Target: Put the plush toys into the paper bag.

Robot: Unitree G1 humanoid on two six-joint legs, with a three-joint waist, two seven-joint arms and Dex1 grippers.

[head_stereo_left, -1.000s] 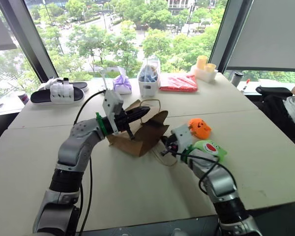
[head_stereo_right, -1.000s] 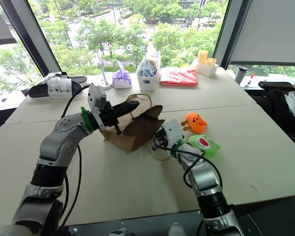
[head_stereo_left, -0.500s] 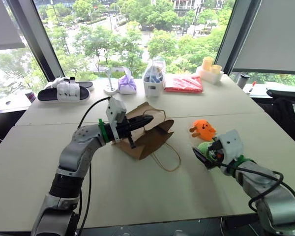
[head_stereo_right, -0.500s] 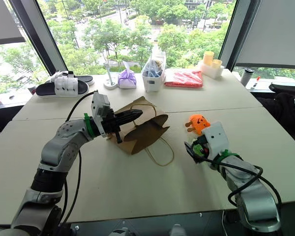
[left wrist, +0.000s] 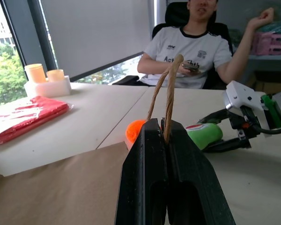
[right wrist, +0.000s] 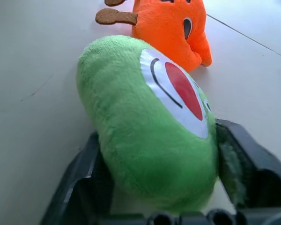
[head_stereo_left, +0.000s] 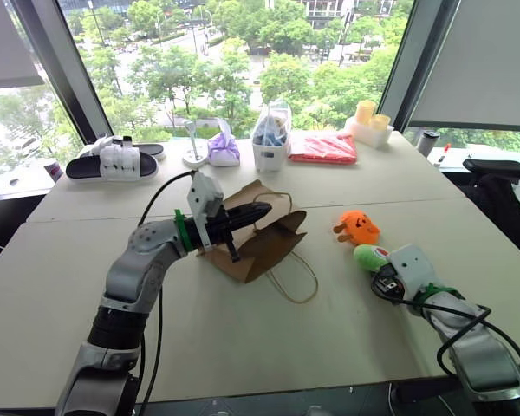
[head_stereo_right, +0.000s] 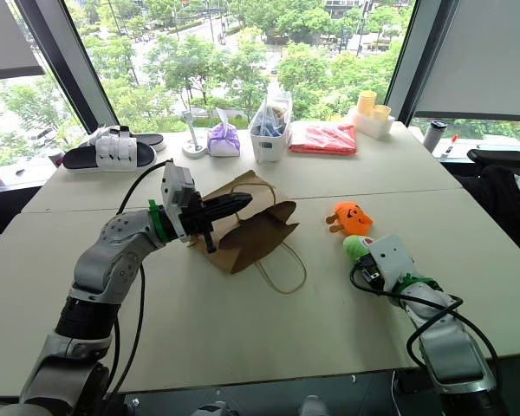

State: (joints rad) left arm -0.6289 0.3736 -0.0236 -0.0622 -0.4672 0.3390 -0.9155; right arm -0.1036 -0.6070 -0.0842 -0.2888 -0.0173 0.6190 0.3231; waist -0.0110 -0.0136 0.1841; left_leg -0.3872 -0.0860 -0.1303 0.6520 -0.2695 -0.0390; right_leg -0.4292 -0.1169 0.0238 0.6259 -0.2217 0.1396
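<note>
Left eye view: the paper bag [head_stereo_left: 258,238] lies on its side near the middle of the counter [head_stereo_left: 243,338], its mouth turned toward the right edge, one pale cord handle [head_stereo_left: 296,279] looping loose over the counter toward the near edge. The left claw [head_stereo_left: 258,211] reaches across the top of the bag with its fingers together, clamped on the other cord handle [left wrist: 167,93], which the left wrist view shows rising in a twisted pair out of the pinch. To the right of the bag, well apart from it, the orange plush toy [head_stereo_left: 357,227] sits on the counter; just beside it, toward the near edge, lies the green plush toy [head_stereo_left: 370,256]. The right claw [right wrist: 159,187] is at the green toy: in the right wrist view its two black fingers [right wrist: 79,178] stand apart on either side of the toy's rounded body, close against the fur, though whether they actually press it I cannot tell, and the toy rests on the counter. Along the far edge stand a purple tied pouch [head_stereo_left: 224,149], a clear plastic bag [head_stereo_left: 270,139] with blue contents, a flat red packet [head_stereo_left: 322,147] and a black-and-white slipper [head_stereo_left: 113,160]. A person [left wrist: 201,44] sits beyond the right edge.
</note>
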